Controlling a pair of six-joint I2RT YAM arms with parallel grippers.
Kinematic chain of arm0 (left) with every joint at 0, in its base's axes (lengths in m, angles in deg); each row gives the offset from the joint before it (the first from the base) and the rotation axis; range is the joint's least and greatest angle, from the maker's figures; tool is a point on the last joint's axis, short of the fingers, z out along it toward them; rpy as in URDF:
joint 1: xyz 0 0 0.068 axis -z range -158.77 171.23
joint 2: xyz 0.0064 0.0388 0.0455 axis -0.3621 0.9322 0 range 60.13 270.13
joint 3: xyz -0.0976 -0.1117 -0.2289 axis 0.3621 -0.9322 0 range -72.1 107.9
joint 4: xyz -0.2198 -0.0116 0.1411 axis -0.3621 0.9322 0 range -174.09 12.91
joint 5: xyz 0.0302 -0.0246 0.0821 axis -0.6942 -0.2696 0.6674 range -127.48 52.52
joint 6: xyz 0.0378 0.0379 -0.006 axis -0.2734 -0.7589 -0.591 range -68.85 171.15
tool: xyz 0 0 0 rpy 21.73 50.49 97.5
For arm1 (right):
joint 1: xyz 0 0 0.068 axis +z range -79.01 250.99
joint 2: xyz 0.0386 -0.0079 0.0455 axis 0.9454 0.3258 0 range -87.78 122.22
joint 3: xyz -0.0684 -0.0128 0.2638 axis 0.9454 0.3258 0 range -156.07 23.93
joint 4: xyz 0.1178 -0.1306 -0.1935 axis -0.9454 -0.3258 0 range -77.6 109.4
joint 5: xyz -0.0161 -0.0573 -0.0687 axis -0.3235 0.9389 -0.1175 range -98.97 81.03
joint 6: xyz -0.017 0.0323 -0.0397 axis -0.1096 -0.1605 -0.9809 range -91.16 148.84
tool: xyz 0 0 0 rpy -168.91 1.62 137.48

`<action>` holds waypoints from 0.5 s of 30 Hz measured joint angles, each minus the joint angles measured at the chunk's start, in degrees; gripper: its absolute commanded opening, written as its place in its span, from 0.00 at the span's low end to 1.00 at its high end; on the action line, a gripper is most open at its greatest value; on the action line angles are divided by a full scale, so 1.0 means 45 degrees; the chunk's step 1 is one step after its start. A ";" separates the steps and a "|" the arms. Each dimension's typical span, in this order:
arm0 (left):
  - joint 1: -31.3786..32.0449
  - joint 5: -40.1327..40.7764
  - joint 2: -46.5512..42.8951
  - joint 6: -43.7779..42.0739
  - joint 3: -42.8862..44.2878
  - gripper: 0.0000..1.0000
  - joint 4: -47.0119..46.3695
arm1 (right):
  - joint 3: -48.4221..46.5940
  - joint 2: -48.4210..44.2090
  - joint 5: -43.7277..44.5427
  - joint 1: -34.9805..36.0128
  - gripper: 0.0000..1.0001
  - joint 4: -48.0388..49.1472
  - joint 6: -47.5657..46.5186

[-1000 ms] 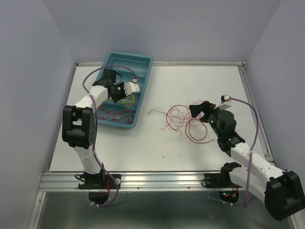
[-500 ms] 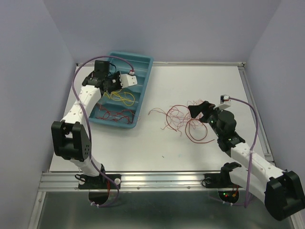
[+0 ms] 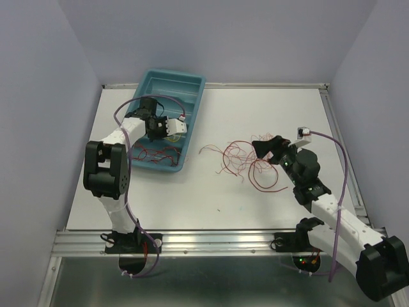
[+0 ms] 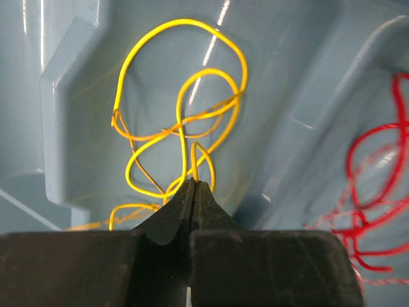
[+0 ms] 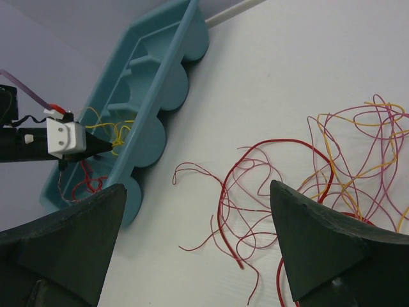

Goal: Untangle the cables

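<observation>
Left wrist view shows the left gripper (image 4: 193, 185) with its two black jaws pressed together on a thin, curly yellow wire (image 4: 185, 21), the strand running straight into the seam between the tips. The rest of that wire coils in several crossing loops over the floor of the moulded teal plastic tray (image 4: 300, 77). A bunch of thin red wires (image 4: 383, 128) lies beyond a ridge of the tray, apart from the yellow one.

From above, the right gripper (image 3: 271, 147) hangs with its jaws spread wide and nothing between them, over the loose tangle of red and yellow cables (image 3: 246, 160) on the flat white table (image 3: 255, 109), well apart from the tray.

The risks look like these:

- **Slipping:** the pinch sits at the very tips on a thread-like strand, so a quick pull could slide the wire out.
- **Knotting:** the yellow loops cross one another, and a lift could draw them into a knot rather than open them.
- **Dragging the heap:** if the right gripper closes in the thick of the tangle, it would probably catch several strands of both colours and drag the whole heap.
</observation>
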 measured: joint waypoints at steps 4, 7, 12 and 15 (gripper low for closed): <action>0.0005 0.0078 0.0529 -0.0087 0.0005 0.06 -0.0704 | 0.0000 0.0005 -0.0029 0.0000 0.98 -0.0005 0.0000; 0.0000 0.0078 0.0593 -0.0185 -0.0053 0.21 -0.0957 | 0.0000 0.0029 -0.0029 0.0000 0.98 -0.0005 -0.0005; 0.0000 0.0029 0.0544 -0.0418 -0.0121 0.38 -0.1365 | 0.0000 0.0083 -0.0024 0.0000 0.99 0.0005 -0.0058; -0.0102 -0.0102 0.0335 -0.0316 -0.0117 0.48 -0.1336 | -0.0005 0.0471 -0.0034 0.0000 0.98 0.0019 -0.0204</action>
